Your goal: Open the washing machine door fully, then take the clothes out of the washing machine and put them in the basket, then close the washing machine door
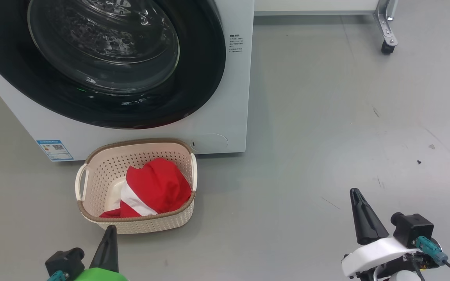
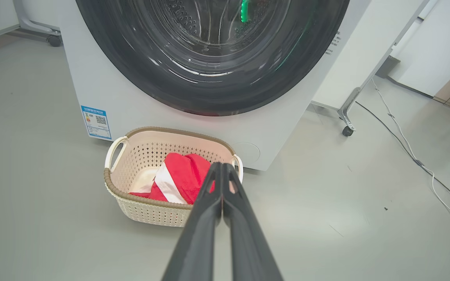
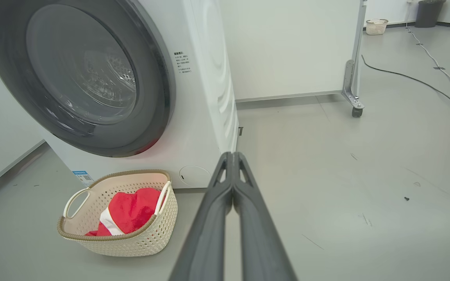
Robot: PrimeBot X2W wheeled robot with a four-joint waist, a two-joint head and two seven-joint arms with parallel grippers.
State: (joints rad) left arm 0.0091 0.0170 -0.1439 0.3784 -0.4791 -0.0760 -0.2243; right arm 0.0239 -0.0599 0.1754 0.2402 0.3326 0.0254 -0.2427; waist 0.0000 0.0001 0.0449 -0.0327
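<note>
Clothes [image 1: 158, 187] lie in basket [image 1: 154, 225], near wall hiding part.

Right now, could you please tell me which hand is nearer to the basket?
Left. The left hand is just short of the basket, by its near wall; the right hand is well off to the basket's right.

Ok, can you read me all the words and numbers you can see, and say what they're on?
Blue label sticker, low on the left of the washing machine front: has a square code, print too small to read.
Block of dark print, right of the washing machine door: several lines, too small and blurred to read.
Basket and clothes: no writing that I can make out.
</note>
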